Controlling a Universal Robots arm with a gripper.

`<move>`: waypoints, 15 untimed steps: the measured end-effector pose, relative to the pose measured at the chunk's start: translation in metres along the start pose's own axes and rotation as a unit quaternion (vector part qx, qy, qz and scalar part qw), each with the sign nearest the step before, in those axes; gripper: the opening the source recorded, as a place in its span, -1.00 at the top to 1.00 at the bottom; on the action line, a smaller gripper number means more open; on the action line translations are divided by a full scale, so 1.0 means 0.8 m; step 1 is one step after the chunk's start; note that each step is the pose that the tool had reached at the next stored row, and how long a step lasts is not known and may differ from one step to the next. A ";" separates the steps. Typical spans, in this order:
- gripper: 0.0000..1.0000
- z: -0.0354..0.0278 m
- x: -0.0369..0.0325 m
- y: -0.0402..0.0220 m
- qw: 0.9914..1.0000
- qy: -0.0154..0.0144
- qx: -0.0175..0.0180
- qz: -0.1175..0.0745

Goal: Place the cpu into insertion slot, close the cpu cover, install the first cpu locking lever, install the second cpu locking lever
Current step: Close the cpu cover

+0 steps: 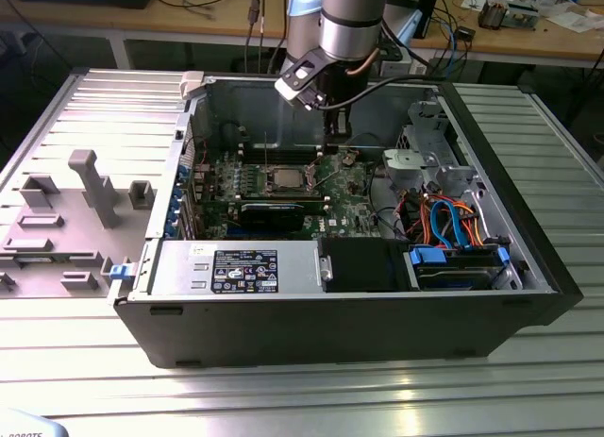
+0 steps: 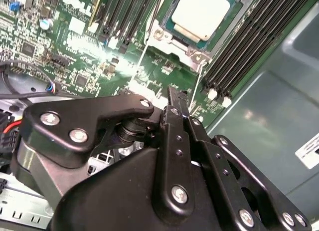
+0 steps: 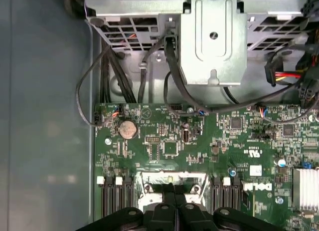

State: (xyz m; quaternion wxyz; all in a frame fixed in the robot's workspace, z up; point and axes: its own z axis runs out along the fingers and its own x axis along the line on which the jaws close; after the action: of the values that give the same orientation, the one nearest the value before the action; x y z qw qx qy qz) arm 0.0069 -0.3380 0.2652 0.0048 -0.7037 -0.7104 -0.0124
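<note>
The cpu [image 1: 283, 179] lies flat in the insertion slot on the green board inside the open computer case, silvery top up. In the second wrist view the cpu [image 2: 199, 14] sits inside the slot, with the silvery cpu cover [image 2: 179, 44] framing its near edge. My gripper [image 1: 334, 140] hangs over the board, a little to the exterior view's right of the slot and behind it. Both wrist views show the black fingertips [image 2: 172, 94] pressed together with nothing between them. The gripper [image 3: 174, 190] tip is a little way above the board.
Black memory slots [image 2: 249, 36] flank the socket on both sides. A metal drive cage [image 3: 213, 36] with black and coloured cables [image 3: 124, 76] stands beyond the board. The case walls [image 1: 528, 220], a power supply [image 1: 236, 267] and a black card [image 1: 272, 213] crowd the space.
</note>
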 end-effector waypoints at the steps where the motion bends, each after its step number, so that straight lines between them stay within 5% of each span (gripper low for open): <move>1: 0.79 0.0000 0.0000 0.0024 1.000 0.000 0.000 0.000; 15: 0.79 0.0001 -0.0001 0.0090 1.000 0.000 0.000 0.000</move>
State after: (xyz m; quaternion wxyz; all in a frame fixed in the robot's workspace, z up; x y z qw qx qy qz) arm 0.0141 -0.3380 0.2652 0.0048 -0.7037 -0.7103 -0.0124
